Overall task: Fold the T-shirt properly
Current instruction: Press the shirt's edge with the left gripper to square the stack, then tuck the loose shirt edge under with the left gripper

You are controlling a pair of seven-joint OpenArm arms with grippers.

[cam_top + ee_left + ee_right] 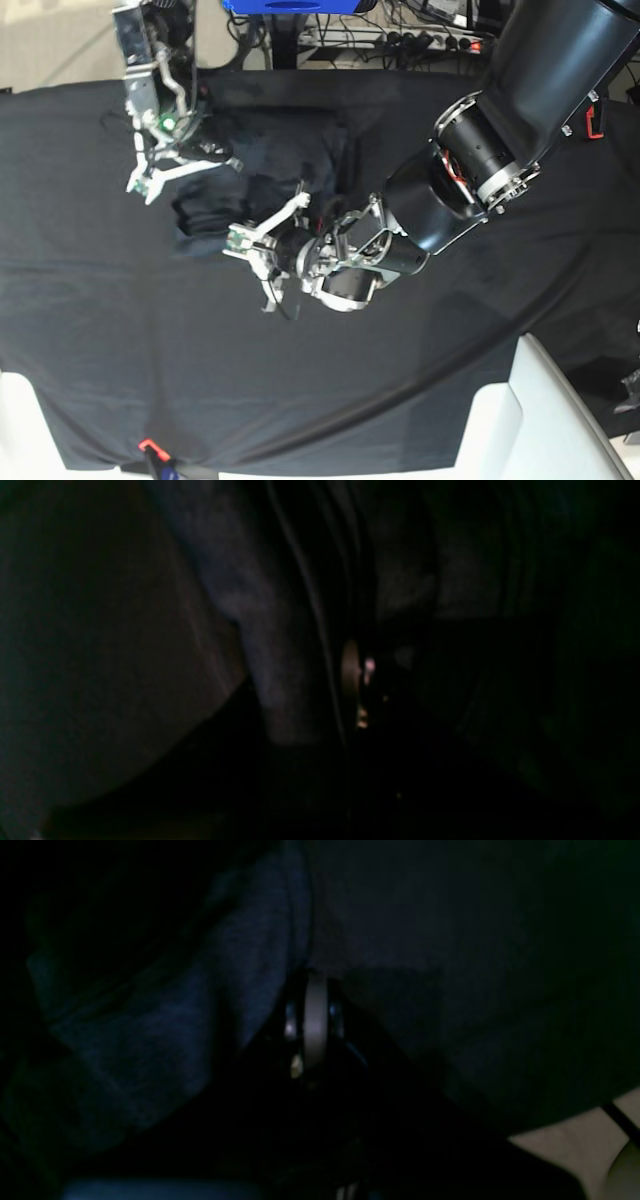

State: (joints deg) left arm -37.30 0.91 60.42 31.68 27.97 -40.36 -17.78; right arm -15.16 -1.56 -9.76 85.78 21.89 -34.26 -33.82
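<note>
Scene: you had both arms working over a desk (90, 340) draped in a black tablecloth (420, 340), seen from above in the base view.

T-shirt: the T-shirt (270, 160) lay bunched and creased toward the far edge of the desk, left of centre in the base view, dark cloth on darker cloth, so you could not trace its outline with certainty.

Right end effector: your right end effector (150, 180) sat near the far-left part of the desk, at the left side of the shirt. Its fingers were pressed together. In the right wrist view blue-grey knit (165, 1030) filled the left of the picture right up against the fingertips, and you could not tell whether a fold was caught between them.

Left end effector: your left end effector (262, 262) reached from the right side toward the middle of the desk, at the shirt's near edge. Its fingers stood nearly together. The left wrist view was very dark: a grey fold of cloth (260, 630) ran down beside the fingers, but you could not tell whether it was pinched.

Surroundings: a white block (530, 420) stood at the near-right corner, and cables and a power strip (420, 40) lay beyond the far edge.
</note>
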